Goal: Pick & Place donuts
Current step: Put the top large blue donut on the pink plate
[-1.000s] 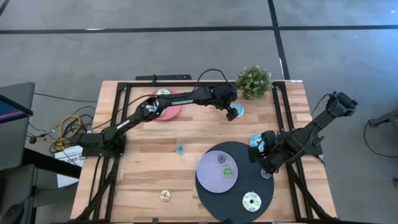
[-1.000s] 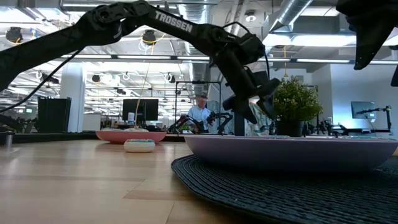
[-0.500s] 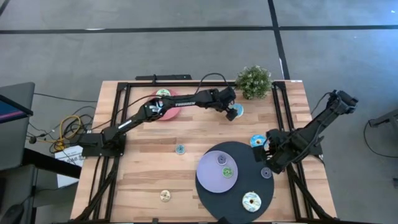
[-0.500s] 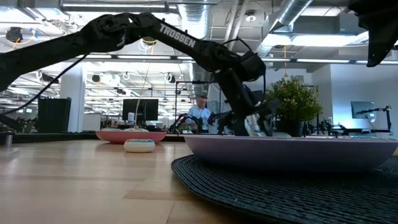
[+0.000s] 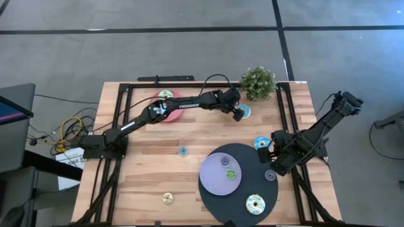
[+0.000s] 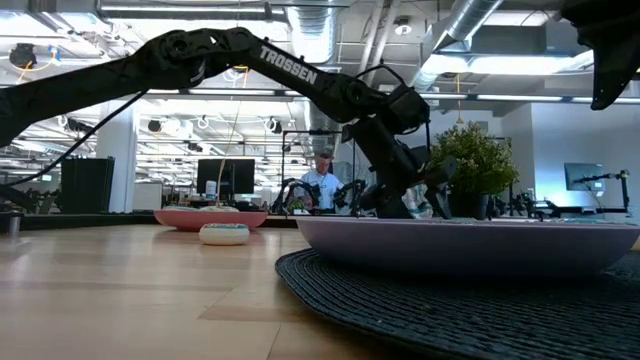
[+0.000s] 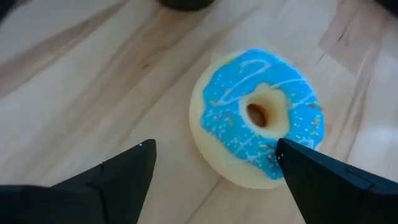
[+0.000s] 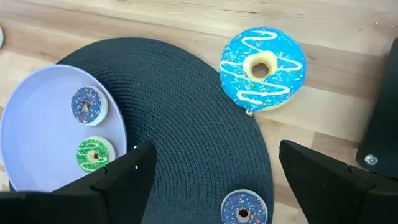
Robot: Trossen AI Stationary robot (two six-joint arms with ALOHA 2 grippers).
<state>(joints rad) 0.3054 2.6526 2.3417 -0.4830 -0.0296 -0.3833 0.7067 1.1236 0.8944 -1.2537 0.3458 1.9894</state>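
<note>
Table: a pale wooden table [image 5: 151, 157] carried everything.
Mat: a round dark woven mat [image 5: 249, 186] lay near the right arm.
Plate: a flat lavender plate [image 5: 214, 176] sat on the mat, holding a purple donut [image 8: 86, 104] and a green donut [image 8: 94, 154].
Left gripper [image 7: 211, 165]: fingers apart, low over a blue-iced donut [image 7: 258, 115] beside the potted plant [image 5: 257, 82].
Right gripper [image 8: 214, 171]: fingers apart, above the mat's edge, near a second blue-iced donut [image 8: 262, 66].

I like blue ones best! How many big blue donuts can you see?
2. One blue donut lies near the plant, under the open left gripper. The other lies beside the dark mat. More may be hidden.
</note>
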